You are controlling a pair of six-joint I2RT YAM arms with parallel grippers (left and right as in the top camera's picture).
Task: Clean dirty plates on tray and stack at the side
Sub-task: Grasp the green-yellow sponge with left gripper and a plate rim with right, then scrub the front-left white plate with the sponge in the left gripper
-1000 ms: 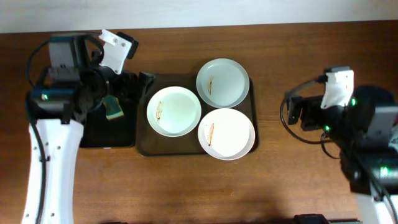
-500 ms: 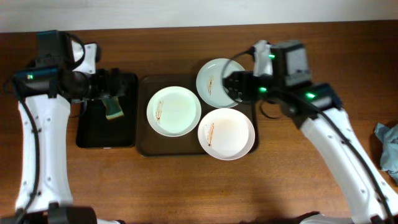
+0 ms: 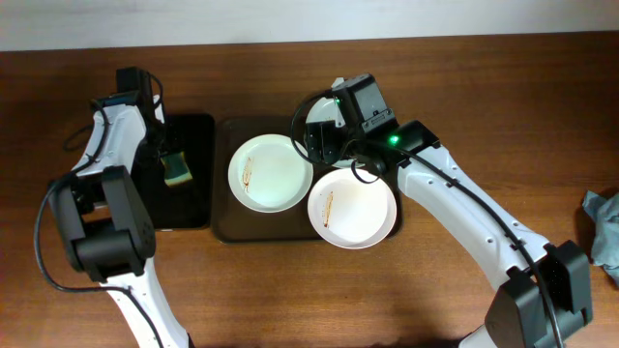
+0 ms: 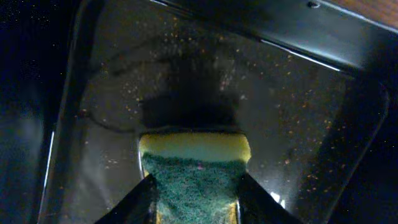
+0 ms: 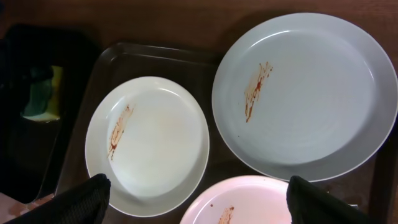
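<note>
Three plates lie on the brown tray (image 3: 224,228), each with an orange-brown smear: a white one (image 5: 149,143) at the left, a pale mint one (image 5: 305,93) at the back, a white one (image 5: 261,205) at the front. My right gripper (image 5: 199,205) hovers open above them, its fingers spread wide with nothing between them; in the overhead view the right arm covers most of the back plate. My left gripper (image 4: 196,190) is down in the black tray (image 4: 311,93), closing on the yellow-and-green sponge (image 4: 194,149), one finger against each side.
The black tray (image 3: 184,217) sits left of the brown tray, flecked with orange crumbs. A crumpled grey-blue cloth (image 3: 604,232) lies at the table's right edge. Bare wooden table (image 3: 290,290) runs along the front.
My left gripper has come down over the sponge and its jaws are closing on it. The right arm has moved left until its gripper hangs above the plates.
</note>
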